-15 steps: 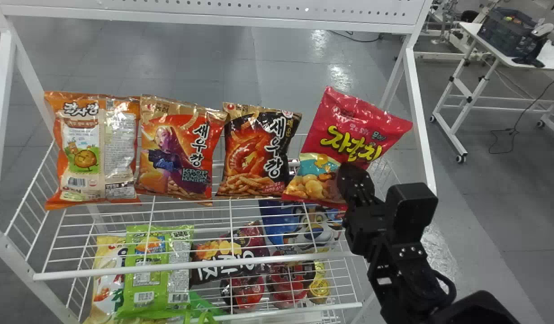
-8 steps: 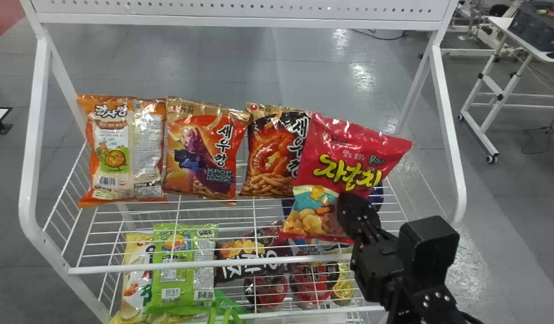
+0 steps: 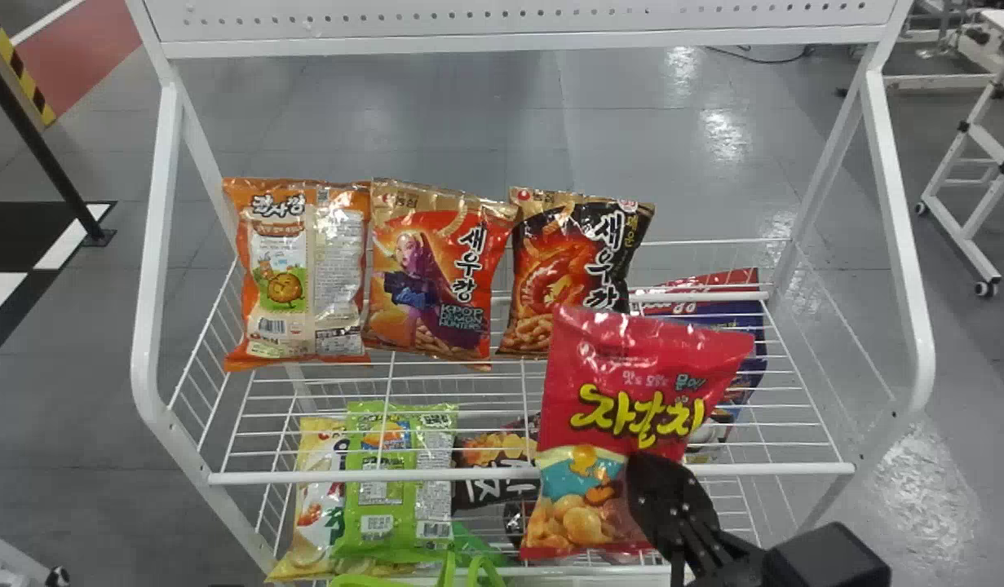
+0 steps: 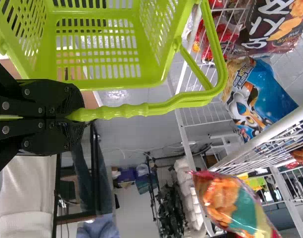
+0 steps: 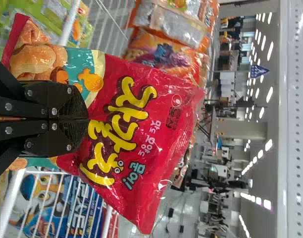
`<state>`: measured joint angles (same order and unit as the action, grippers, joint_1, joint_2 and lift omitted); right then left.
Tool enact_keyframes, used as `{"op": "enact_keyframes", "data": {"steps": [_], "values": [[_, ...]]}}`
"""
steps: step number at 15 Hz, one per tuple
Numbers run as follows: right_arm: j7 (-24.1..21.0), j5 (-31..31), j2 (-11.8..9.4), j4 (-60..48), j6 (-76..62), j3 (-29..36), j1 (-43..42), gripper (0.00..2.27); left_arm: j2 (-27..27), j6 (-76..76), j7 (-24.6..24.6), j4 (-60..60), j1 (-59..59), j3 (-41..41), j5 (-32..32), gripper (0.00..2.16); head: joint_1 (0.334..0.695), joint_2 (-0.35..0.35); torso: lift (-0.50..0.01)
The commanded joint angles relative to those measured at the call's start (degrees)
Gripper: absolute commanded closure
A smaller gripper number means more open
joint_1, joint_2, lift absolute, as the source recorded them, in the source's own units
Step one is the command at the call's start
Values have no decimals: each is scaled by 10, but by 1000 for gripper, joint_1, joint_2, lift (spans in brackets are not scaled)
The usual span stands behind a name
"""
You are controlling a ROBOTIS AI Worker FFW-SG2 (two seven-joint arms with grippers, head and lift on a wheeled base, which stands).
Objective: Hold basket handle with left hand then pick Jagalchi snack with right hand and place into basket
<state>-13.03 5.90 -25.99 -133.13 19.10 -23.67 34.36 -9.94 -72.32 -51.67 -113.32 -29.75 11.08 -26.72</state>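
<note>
My right gripper [image 3: 644, 473] is in front of the rack's upper shelf in the head view, holding the red Jagalchi bag [image 3: 632, 391] by its lower part. In the right wrist view the right gripper [image 5: 86, 119] is shut on that same Jagalchi bag [image 5: 136, 124], the bag's front print facing the camera. The left wrist view has my left gripper [image 4: 82, 111] shut on the handle [image 4: 126, 111] of the lime-green basket [image 4: 99, 44]. In the head view, green handle parts [image 3: 448, 571] show at the bottom edge.
Three snack bags stand on the upper shelf [image 3: 493, 474], among them an orange one [image 3: 298, 277] at the left. Lower down are a green bag [image 3: 400, 481] and several other packs. White posts [image 3: 893, 244] frame the rack.
The Jagalchi bag has come down and toward the robot in my right gripper, away from the shelf row. In the head view, the rack has shifted to the right.
</note>
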Motion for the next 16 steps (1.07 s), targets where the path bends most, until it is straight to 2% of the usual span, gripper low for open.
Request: {"op": "enact_keyframes", "data": {"steps": [1,6,16], "values": [[-2,-18,-13,3,-7,-28,18,2189,0,8,-1,1,0,1,0,1713,695,64,-10],[-7,-39,-33,24,2,-69,33,2189,1,22,-4,7,0,5,0,1713,695,141,-10],[-23,-39,-27,118,16,-115,28,2189,1,24,-9,7,0,10,-2,1713,695,187,-10]]}}
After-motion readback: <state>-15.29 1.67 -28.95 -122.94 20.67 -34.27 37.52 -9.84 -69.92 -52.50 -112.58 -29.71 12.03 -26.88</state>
